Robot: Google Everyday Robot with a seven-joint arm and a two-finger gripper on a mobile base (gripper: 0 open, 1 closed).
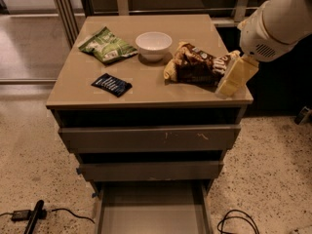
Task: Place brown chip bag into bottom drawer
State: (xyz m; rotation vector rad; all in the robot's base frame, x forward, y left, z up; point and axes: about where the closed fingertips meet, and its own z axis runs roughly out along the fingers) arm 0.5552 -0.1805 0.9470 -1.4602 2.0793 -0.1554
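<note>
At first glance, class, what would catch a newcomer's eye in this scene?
The big white arm at the upper right stands out, its gripper at the right end of the brown bag on the cabinet top. Below, the bottom drawer is pulled open at the cabinet's foot.

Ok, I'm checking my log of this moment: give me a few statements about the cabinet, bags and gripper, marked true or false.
1. The brown chip bag lies on the cabinet top. True.
2. The bottom drawer is shut. False: it is pulled out, its floor showing.
3. The gripper is at the brown chip bag's end farthest from the green chip bag. True.
4. The green chip bag sits inside the white bowl. False: it lies on the cabinet top beside the bowl.
5. The black packet is in the bottom drawer. False: it lies on the cabinet top near the front edge.
</note>
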